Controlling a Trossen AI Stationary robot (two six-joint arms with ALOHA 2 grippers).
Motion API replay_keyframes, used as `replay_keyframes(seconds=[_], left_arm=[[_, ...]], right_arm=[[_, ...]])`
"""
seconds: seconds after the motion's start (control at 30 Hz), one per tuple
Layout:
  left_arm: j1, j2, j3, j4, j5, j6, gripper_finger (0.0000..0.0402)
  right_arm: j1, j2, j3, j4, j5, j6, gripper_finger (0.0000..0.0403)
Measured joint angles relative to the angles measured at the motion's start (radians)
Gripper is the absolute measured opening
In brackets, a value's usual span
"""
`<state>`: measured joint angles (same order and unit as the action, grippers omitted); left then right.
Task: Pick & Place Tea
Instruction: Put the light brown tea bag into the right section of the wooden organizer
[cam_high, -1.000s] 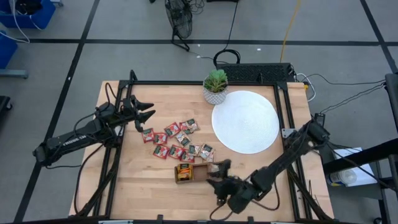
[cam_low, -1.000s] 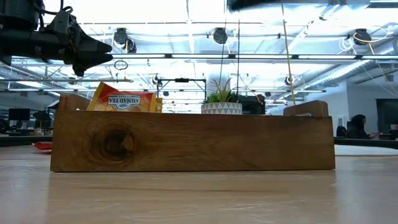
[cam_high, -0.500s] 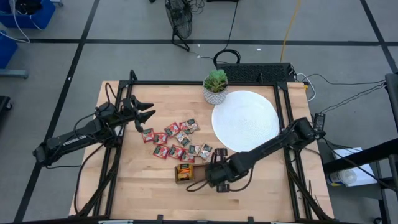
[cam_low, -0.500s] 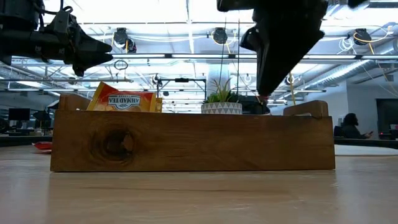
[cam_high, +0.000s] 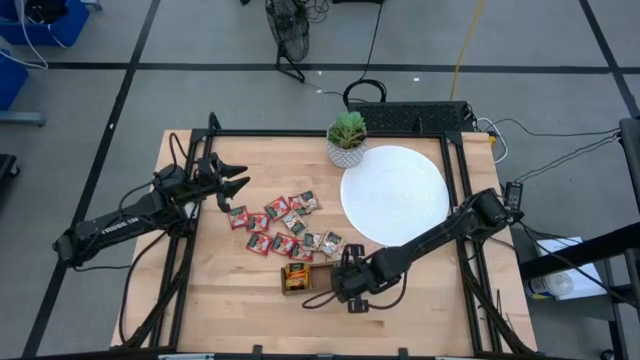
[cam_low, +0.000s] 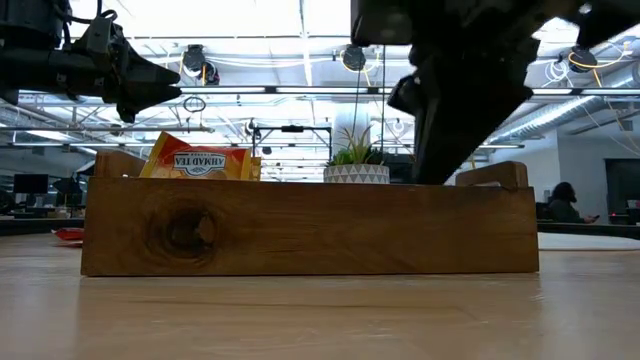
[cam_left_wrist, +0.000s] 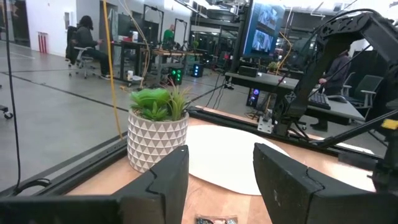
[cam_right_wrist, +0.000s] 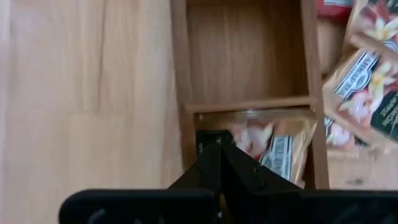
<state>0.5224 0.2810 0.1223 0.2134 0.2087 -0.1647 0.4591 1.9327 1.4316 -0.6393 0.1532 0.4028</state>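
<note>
Red and pale tea sachets (cam_high: 287, 226) lie scattered on the wooden table. The brown wooden tray (cam_high: 311, 277) holds orange-yellow sachets (cam_low: 196, 161) standing in its left compartment. A pale sachet with dark print (cam_right_wrist: 271, 144) lies in its right compartment. My right gripper (cam_high: 346, 281) is shut and slants down into that right compartment (cam_right_wrist: 219, 151). In the low view its fingers dip behind the tray's front wall (cam_low: 438, 165). My left gripper (cam_high: 238, 183) hovers open at the table's left, level, with nothing between its fingers (cam_left_wrist: 221, 177). My right gripper's shut fingertips (cam_right_wrist: 217, 155) stand over the pale sachet's edge (cam_right_wrist: 244, 138) in the tray's right compartment, coming from above at a slant. I cannot tell whether they touch it. The sachet lies flat on the compartment floor.
A white disc (cam_high: 395, 195) lies at the far right and a potted green plant (cam_high: 346, 139) stands beside it at the far edge. The tray's middle compartment (cam_right_wrist: 242, 56) holds nothing. More sachets (cam_right_wrist: 367, 81) lie just beyond the tray's far wall.
My right gripper has moved only a little across the table, staying over the tray's right end. It has tipped from nearly level to steeply down and sunk until its fingertips are behind the tray's front wall.
</note>
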Motion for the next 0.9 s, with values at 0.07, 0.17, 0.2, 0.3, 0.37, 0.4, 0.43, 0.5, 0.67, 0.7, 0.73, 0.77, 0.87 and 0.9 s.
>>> replay_keyframes(seconds=[0.07,0.17,0.2,0.3,0.37,0.4,0.43,0.5,0.67,0.7,0.73,0.77,0.87,0.9], left_arm=[[0.0,0.0,0.0,0.0,0.0,0.0,0.0182],[0.0,0.0,0.0,0.0,0.0,0.0,0.0182],[0.0,0.0,0.0,0.0,0.0,0.0,0.0182],[0.0,0.0,0.0,0.0,0.0,0.0,0.0182],[0.0,0.0,0.0,0.0,0.0,0.0,0.0182],[0.0,0.0,0.0,0.0,0.0,0.0,0.0182],[0.0,0.0,0.0,0.0,0.0,0.0,0.0182],[0.0,0.0,0.0,0.0,0.0,0.0,0.0182],[0.0,0.0,0.0,0.0,0.0,0.0,0.0182],[0.0,0.0,0.0,0.0,0.0,0.0,0.0182],[0.0,0.0,0.0,0.0,0.0,0.0,0.0182],[0.0,0.0,0.0,0.0,0.0,0.0,0.0182],[0.0,0.0,0.0,0.0,0.0,0.0,0.0182],[0.0,0.0,0.0,0.0,0.0,0.0,0.0182]], right_arm=[[0.0,0.0,-0.022,0.004,-0.001,0.001,0.0],[0.0,0.0,-0.04,0.009,-0.016,0.001,0.0],[-0.003,0.0,-0.045,0.011,-0.026,0.001,0.0],[-0.009,0.0,-0.064,0.011,-0.047,0.01,0.0],[-0.014,0.0,-0.079,0.009,-0.054,0.026,0.0],[-0.014,0.0,-0.088,0.012,-0.053,0.031,0.0],[-0.014,0.0,-0.097,0.014,-0.052,0.037,0.0],[-0.014,0.0,-0.116,0.021,-0.044,0.051,0.0],[0.0,-0.003,-0.134,0.027,0.059,0.101,0.0],[0.006,-0.002,-0.135,0.031,0.078,0.102,0.0],[0.013,-0.002,-0.136,0.035,0.098,0.102,0.0],[0.02,-0.001,-0.136,0.037,0.123,0.102,0.0],[0.043,0.0,-0.137,0.037,0.198,0.101,0.0],[0.049,0.0,-0.137,0.036,0.221,0.101,0.0]])
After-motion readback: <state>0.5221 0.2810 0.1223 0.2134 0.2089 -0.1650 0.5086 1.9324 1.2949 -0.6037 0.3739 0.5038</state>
